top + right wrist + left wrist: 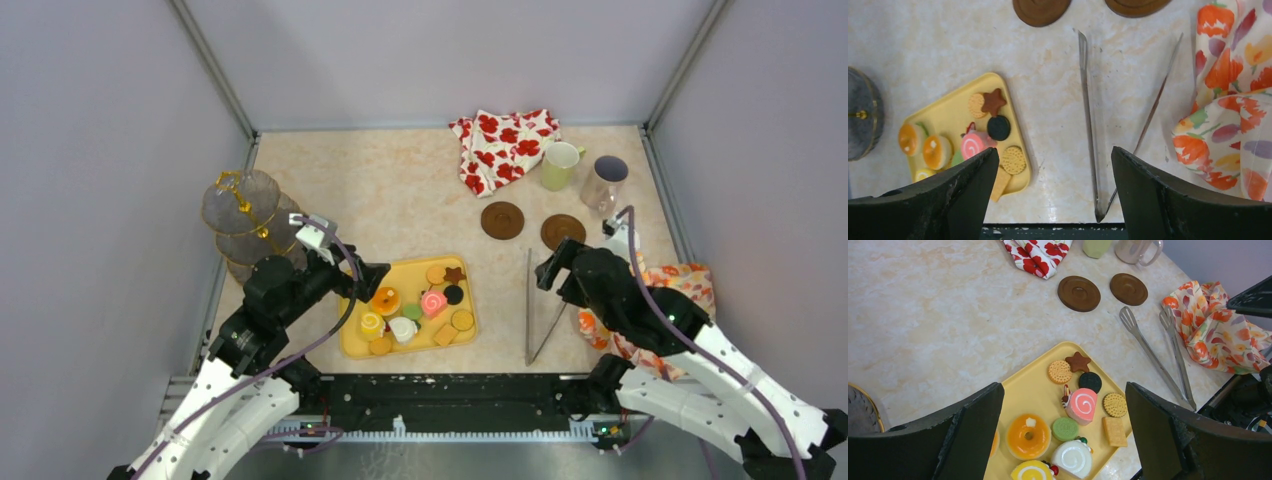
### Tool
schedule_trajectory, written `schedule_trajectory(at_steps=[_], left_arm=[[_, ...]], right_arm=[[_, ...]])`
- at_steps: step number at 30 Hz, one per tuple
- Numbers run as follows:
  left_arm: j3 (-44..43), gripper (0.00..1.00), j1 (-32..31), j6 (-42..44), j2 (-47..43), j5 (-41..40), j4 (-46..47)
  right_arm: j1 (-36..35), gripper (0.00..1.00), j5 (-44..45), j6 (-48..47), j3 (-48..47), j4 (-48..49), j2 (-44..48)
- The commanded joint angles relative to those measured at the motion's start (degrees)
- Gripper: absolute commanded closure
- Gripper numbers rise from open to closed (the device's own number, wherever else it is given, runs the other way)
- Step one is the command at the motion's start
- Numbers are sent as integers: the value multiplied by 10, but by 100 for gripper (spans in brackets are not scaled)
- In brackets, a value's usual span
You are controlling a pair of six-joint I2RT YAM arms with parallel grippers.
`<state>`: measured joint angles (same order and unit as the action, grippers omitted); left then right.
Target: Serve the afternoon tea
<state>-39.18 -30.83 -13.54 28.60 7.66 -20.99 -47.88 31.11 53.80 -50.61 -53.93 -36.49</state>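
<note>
A yellow tray (405, 272) near the front holds several toy sweets: an orange tart (385, 300), a pink swirl roll (433, 303), a yellow roll (372, 324), a white roll (403, 329) and round biscuits. My left gripper (365, 280) is open and empty above the tray's left end; in the left wrist view (1063, 390) the pink roll (1082, 405) and the tart (1028, 436) lie between its fingers. A pale-yellow mug (559, 165) and a greyish mug (604, 181) stand at the back right. My right gripper (553, 270) is open and empty over the tongs (530, 305).
Two brown coasters (502, 220) (563, 231) lie in front of the mugs. A red-flowered cloth (505, 148) lies at the back, an orange-flowered cloth (690, 285) at the right edge. A tiered wire stand (243, 215) stands at the left edge. Grey walls enclose the table.
</note>
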Motion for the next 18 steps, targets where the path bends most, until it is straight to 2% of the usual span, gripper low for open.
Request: schedule_trajectory(at_steps=[1,3,5,18], left_arm=[[3,2,2,6,-4,-5,26],[3,2,2,4,-5,-5,25],[3,2,2,4,-5,-2,26],[3,2,2,4,-7,-3,25]], right_arm=[[-5,17,-3,73,23,-42,-56],[-5,13,-17,85,37,-45,-76],[-5,1,-31,88,54,-37,-88],[-5,3,-66,138,175,45,-88]])
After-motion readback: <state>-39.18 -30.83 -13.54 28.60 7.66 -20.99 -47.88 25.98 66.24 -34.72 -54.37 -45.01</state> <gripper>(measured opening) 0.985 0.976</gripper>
